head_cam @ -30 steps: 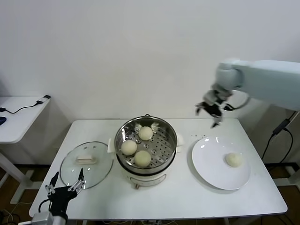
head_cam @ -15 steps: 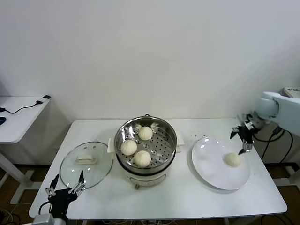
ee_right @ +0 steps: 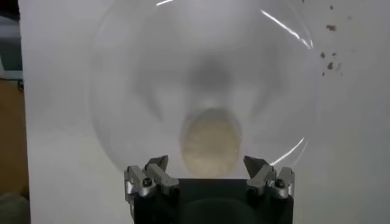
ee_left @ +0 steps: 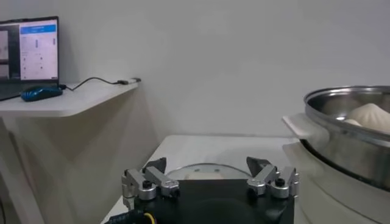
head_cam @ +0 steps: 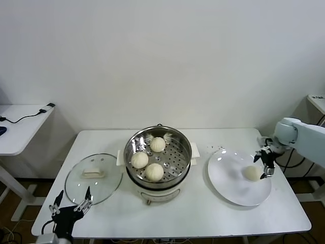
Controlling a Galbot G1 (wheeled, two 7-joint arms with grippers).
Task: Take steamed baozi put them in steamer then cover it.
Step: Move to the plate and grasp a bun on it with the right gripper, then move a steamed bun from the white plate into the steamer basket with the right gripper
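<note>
Three baozi [head_cam: 147, 159] in uncovered steamer [head_cam: 180, 163], cover [head_cam: 94, 178] beside

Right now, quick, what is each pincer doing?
Left pincer: open, holding nothing, raised beside the cover.
Right pincer: open, holding nothing, over the last baozi on the plate.

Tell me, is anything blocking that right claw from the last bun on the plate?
Nothing visible. The right gripper hangs open beside the bun on the white plate, with only bare plate between them.
</note>
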